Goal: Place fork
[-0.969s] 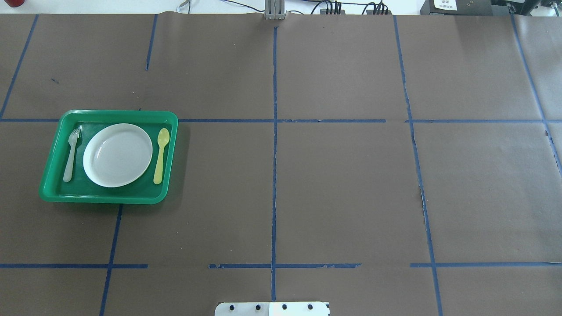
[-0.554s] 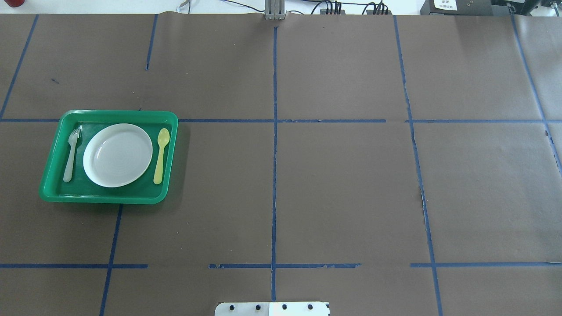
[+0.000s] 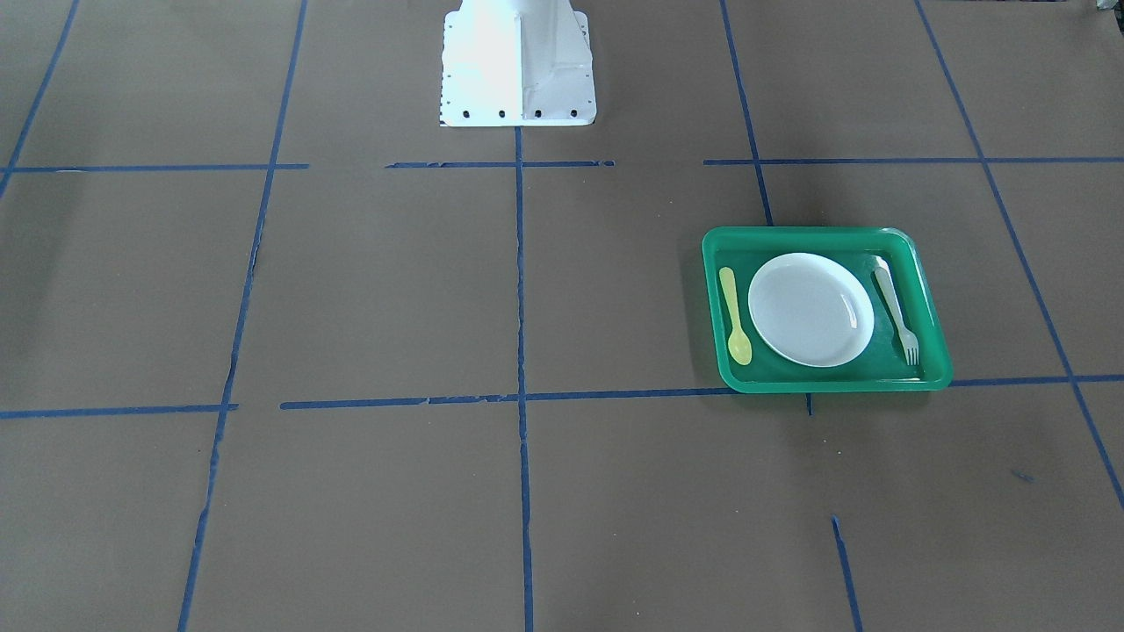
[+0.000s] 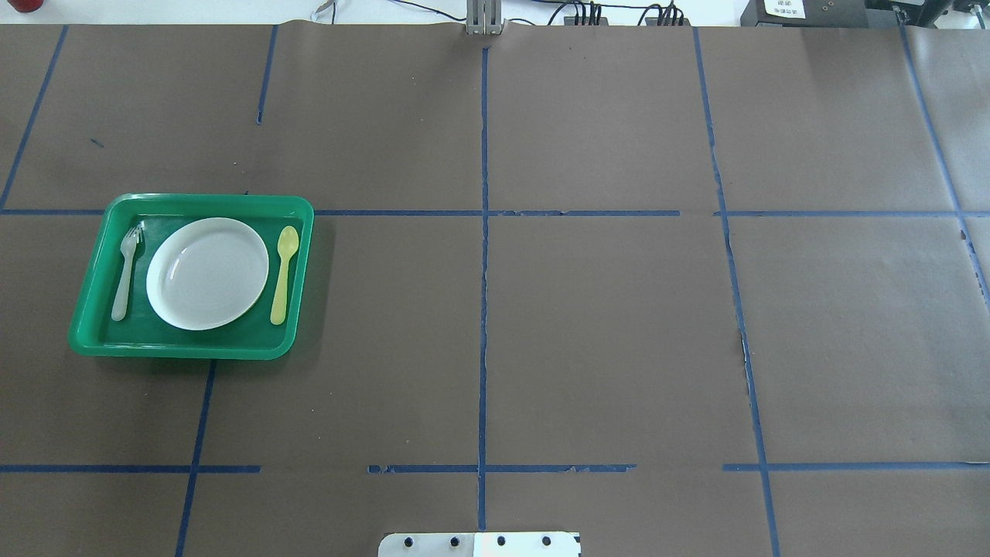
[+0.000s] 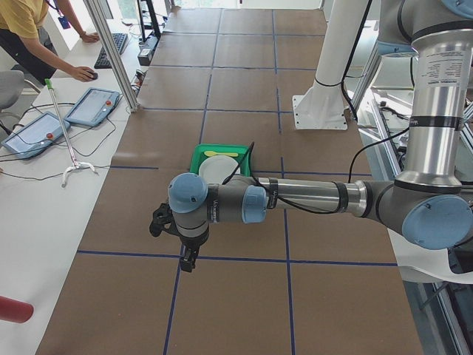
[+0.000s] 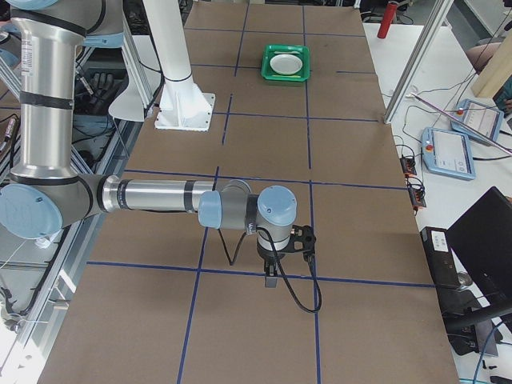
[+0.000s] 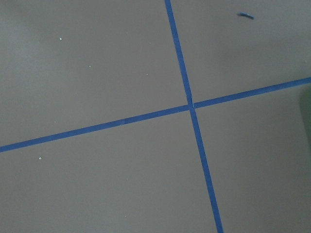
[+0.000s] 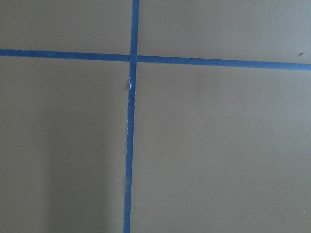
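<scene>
The pale whitish fork lies in the green tray, left of the white plate, with its tines pointing away from the robot. In the front-facing view the fork lies right of the plate. Neither gripper shows in the overhead, front-facing or wrist views. The left gripper hangs over the table short of the tray in the exterior left view. The right gripper hangs far from the tray in the exterior right view. I cannot tell whether either is open or shut.
A yellow spoon lies in the tray, right of the plate. The table is covered in brown paper with blue tape lines. The robot's white base plate is at the near edge. Both wrist views show only paper and tape.
</scene>
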`<act>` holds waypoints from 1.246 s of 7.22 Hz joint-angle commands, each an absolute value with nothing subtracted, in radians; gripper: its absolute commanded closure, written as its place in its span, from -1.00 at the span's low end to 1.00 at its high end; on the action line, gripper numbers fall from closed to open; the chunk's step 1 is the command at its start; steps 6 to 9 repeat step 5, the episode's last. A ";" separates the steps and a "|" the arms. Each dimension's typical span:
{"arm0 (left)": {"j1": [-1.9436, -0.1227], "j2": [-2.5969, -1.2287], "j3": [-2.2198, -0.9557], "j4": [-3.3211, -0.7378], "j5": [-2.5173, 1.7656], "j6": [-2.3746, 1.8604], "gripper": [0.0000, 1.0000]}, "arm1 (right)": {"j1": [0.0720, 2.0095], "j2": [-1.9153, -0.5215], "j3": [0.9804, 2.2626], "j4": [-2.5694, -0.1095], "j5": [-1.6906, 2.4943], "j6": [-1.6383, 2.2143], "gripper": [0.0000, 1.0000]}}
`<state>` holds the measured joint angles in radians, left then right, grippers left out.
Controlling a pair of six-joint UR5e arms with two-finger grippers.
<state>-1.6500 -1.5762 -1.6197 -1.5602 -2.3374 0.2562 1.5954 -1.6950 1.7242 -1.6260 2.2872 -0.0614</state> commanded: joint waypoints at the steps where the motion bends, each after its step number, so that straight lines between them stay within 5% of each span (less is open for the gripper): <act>1: -1.651 -1.574 -1.618 -1.543 -2.336 0.258 -1.00 | 1.595 -1.695 1.724 -1.626 2.287 -0.061 -1.00; 9: -1.647 -1.591 -1.628 -1.414 -2.338 0.258 -1.00 | 1.595 -1.695 1.724 -1.626 2.287 -0.061 -1.00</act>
